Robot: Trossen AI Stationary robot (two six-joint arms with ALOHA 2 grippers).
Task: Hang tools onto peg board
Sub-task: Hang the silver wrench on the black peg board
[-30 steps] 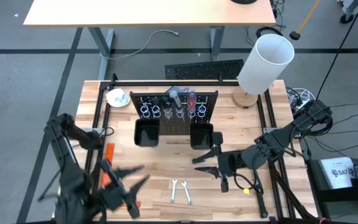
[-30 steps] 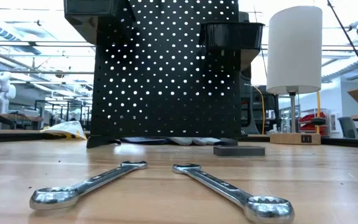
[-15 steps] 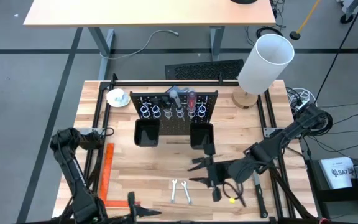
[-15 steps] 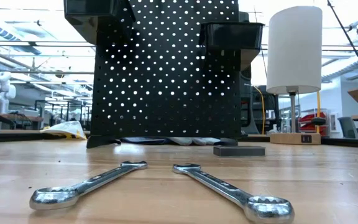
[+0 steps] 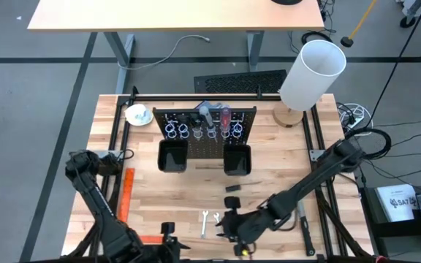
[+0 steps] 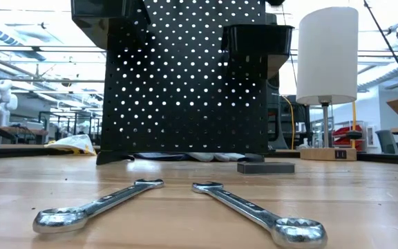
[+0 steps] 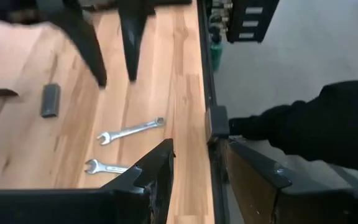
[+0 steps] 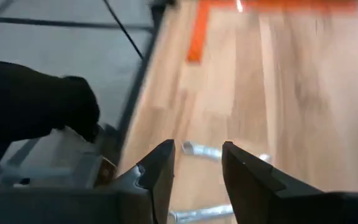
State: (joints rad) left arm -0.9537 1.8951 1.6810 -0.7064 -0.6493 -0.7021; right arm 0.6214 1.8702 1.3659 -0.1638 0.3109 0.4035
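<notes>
Two wrenches (image 6: 95, 206) (image 6: 261, 214) lie on the worktop (image 6: 365, 200) before the peg board (image 6: 185, 76), which carries two bins (image 5: 172, 155) (image 5: 237, 158). Right hand (image 5: 234, 225) spread open beside them; left hand (image 7: 194, 163) open too.

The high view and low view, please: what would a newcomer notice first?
First, two silver wrenches lying loose on the wooden table in front of the upright black peg board. Next, the right gripper beside them with open jaws, and the tall white lamp at the table's far right corner.

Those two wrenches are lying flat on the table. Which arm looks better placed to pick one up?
Probably the right. Its gripper is beside the wrenches, fingers open, and its own camera shows them just ahead. The left gripper sits back at the table's near edge.
</notes>
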